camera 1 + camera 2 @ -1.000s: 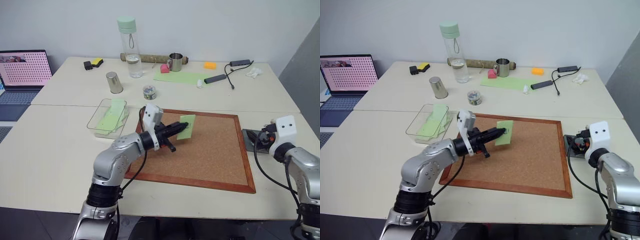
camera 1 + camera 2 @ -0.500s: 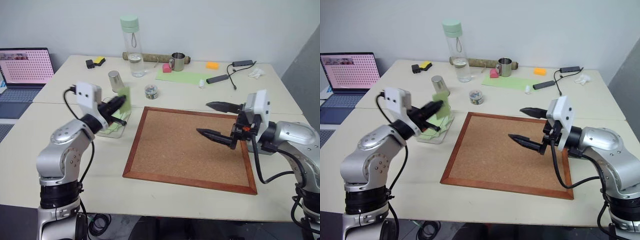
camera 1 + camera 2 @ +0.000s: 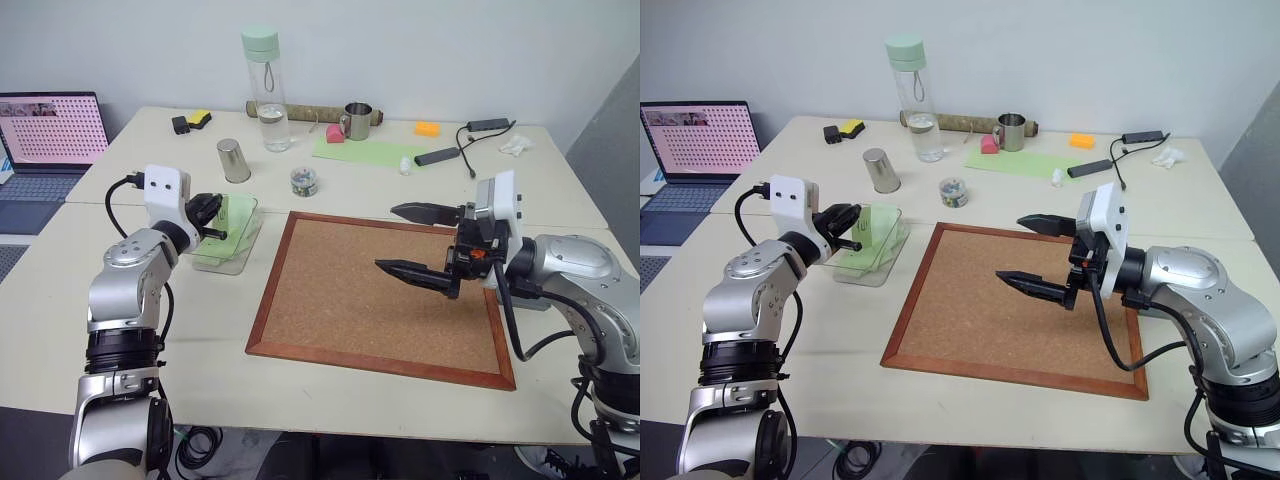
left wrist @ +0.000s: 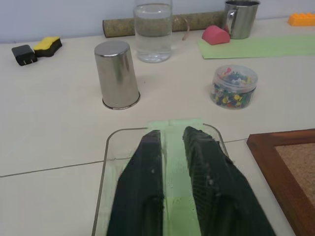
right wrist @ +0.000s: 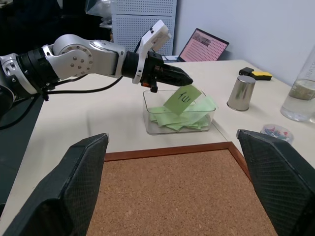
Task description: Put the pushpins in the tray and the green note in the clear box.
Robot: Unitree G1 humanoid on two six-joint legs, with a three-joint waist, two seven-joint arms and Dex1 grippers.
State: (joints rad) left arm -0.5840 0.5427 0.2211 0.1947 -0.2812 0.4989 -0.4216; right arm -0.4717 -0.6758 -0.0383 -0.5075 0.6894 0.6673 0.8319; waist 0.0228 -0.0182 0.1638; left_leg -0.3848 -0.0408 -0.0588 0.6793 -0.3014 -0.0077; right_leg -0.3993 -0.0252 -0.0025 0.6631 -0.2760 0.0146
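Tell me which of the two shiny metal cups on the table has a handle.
The metal mug at the far edge, beside the pink block, has the handle. The plain steel cup, standing rim down just beyond the clear box, has none.

My fingers [image 4: 147, 187] are matt black textured plastic. The clear box [image 4: 106, 162] is glossy transparent plastic; the green note [image 5: 182, 98] is matt paper. The corkboard [image 3: 380, 300] shows rough cork in a smooth wood frame. The cup [image 4: 116, 73] is brushed metal.
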